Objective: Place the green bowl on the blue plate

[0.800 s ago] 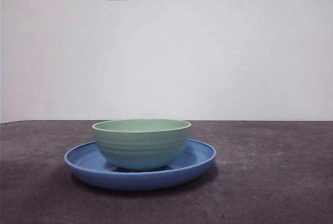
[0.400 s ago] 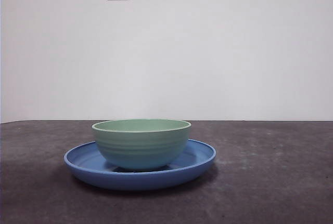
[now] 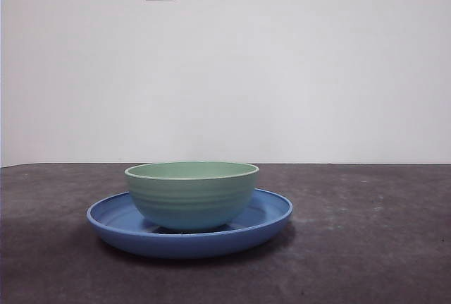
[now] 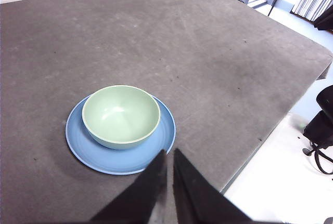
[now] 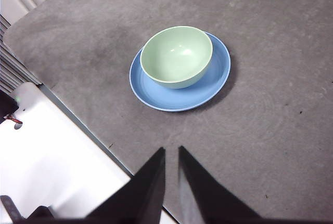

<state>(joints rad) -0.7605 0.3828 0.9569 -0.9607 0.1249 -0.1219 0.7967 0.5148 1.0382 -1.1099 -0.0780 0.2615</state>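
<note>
- The blue plate [image 3: 189, 232] lies flat on the grey table [image 3: 366, 240], and everything else is placed from it.
- The green bowl [image 3: 191, 195] stands upright inside the plate's rim, a little off centre; judged from this, the placing is done and nothing is left but to wait clear.
- The left gripper [image 4: 167, 157] hangs high above the table, well apart from the plate, its jaws nearly pressed together and holding nothing.
- The right gripper [image 5: 171, 154] hangs likewise, well back from the plate, a narrow slit between its jaws, empty.
</note>
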